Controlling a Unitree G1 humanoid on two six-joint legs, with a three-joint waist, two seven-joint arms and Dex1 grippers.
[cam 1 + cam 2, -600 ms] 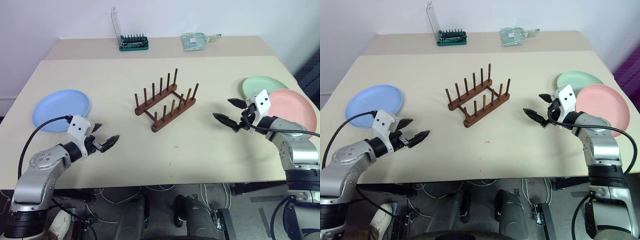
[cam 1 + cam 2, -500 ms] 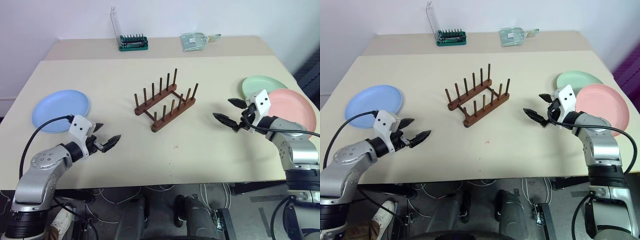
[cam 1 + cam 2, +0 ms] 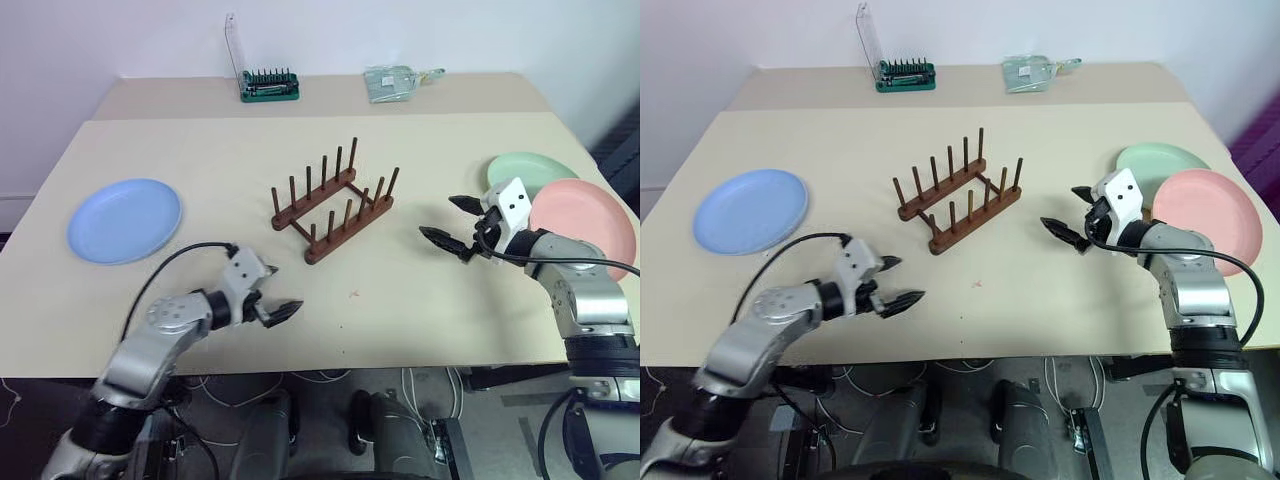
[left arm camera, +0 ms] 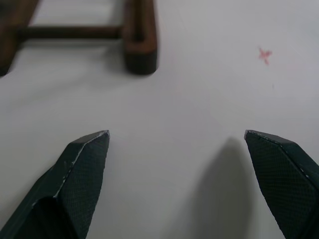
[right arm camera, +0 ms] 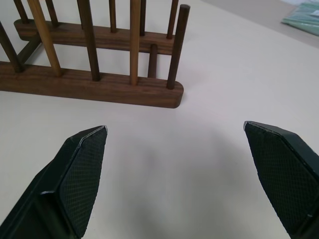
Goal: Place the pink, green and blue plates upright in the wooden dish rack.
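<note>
Wooden dish rack (image 3: 333, 203) mid-table, empty; pink plate (image 3: 590, 222) and green plate (image 3: 528, 170) flat just behind the spread, empty right gripper (image 3: 455, 222); blue plate (image 3: 124, 220) far-left of the spread, empty left gripper (image 3: 270, 296).

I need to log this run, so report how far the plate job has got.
Nothing is done yet: the rack holds no plates. Nothing is in hand either; the left gripper and right gripper are both open and empty over the table. All three are left: the blue plate, the green plate and the pink plate overlapping it lie flat.
</note>
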